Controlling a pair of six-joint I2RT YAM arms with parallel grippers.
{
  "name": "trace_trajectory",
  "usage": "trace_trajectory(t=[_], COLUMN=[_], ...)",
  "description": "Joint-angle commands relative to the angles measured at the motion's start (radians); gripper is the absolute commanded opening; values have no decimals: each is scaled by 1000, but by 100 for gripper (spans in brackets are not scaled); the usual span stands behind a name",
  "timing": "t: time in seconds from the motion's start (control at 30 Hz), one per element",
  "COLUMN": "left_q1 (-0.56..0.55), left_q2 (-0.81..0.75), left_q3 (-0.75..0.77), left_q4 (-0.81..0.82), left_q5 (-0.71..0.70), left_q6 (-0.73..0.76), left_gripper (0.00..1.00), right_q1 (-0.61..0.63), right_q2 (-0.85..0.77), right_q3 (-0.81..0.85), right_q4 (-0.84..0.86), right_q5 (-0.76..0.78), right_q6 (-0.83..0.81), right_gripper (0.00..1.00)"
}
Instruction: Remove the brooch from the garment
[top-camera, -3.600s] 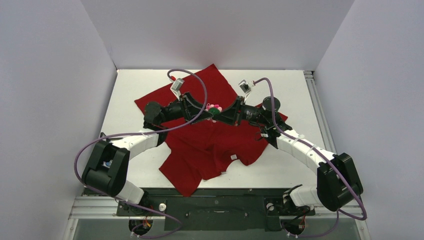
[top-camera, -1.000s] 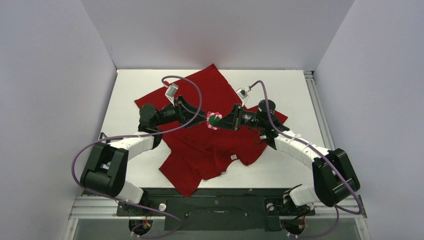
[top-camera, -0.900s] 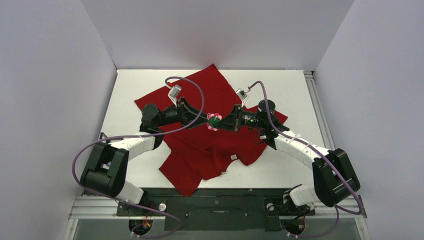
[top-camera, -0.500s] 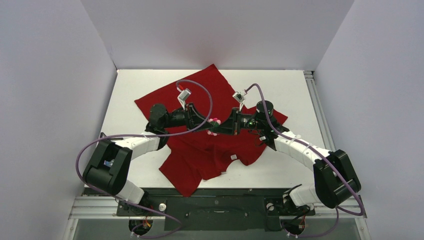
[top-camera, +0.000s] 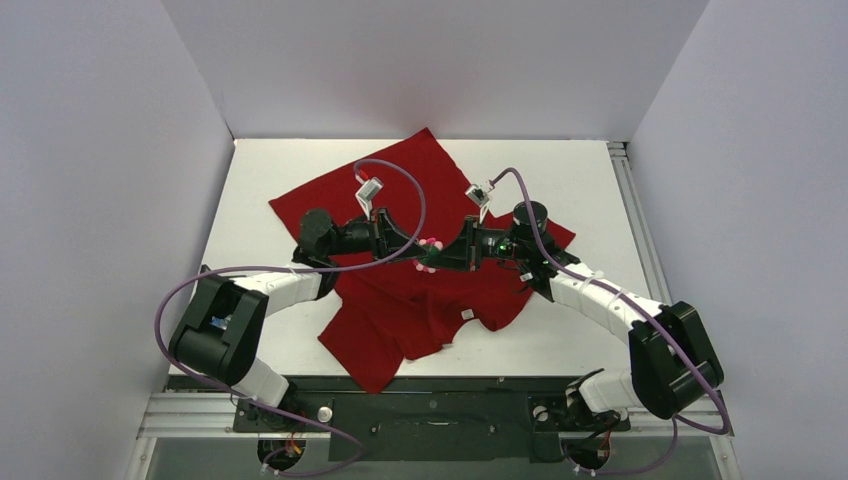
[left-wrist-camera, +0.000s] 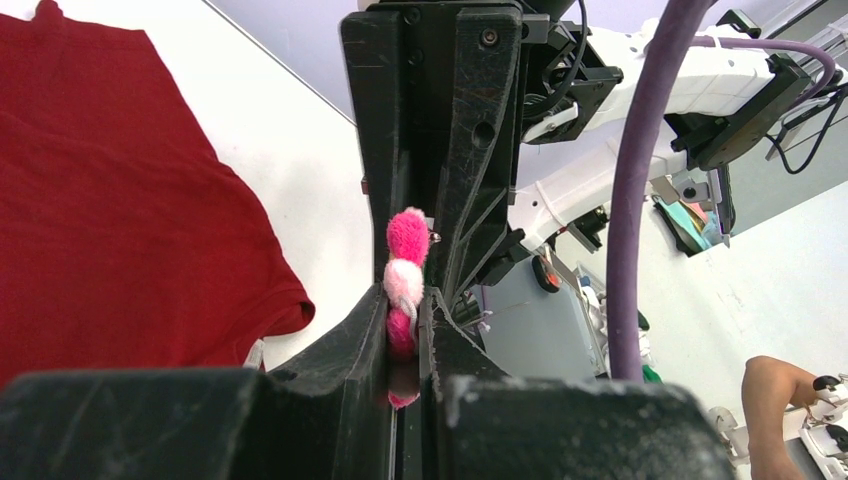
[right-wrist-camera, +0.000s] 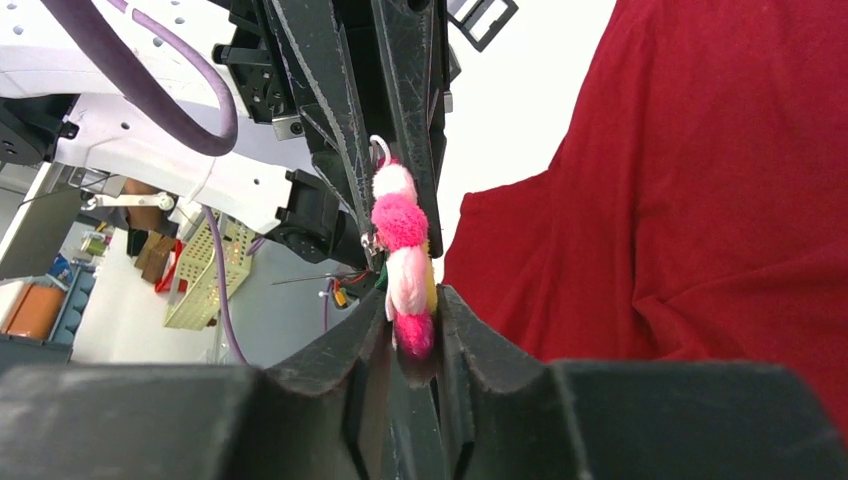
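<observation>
Pink-petalled flower-shaped brooch (top-camera: 428, 256) sits edge-on between both pairs of jaws. The left jaws are clamped narrow on one end and the right jaws on the other, tip to tip, above the dark-red cloth T-shirt (top-camera: 420, 300) on the white desk (top-camera: 260, 190).

Left arm (top-camera: 285, 285), right arm (top-camera: 600, 297): white shells on mid links, bulky black housings (top-camera: 215, 335) near bases, black forearms. Small vent holes (right-wrist-camera: 160, 25) dot white shell. Purple cable (left-wrist-camera: 635, 200) loops along each arm, ending in small silver block (top-camera: 370, 188) at wrist. Jaws matte black, ribbed, dusty and scuffed; recessed screws (left-wrist-camera: 489, 38) in frame.
</observation>
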Motion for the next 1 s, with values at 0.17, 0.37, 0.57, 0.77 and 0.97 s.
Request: trace_trajectory(t=[0.17, 0.37, 0.57, 0.77, 0.97], left_q1=[-3, -5, 0, 31, 40], left_q2=[13, 29, 39, 37, 24], left_q3=[-14, -15, -22, -37, -47], left_q4=[80, 135, 185, 222, 214], left_q5=[-34, -41, -46, -47, -46], left_q6=[-24, -67, -103, -123, -111], left_gripper=[0, 0, 2, 30, 23], right_q1=[-15, -8, -5, -5, -6], right_q2=[-37, -28, -30, -29, -28], right_q3=[2, -2, 5, 11, 12], right_q4=[138, 161, 118, 81, 80], right_q5=[33, 28, 18, 10, 3], right_q6=[72, 71, 26, 0, 2], right_gripper=[34, 17, 0, 0, 0])
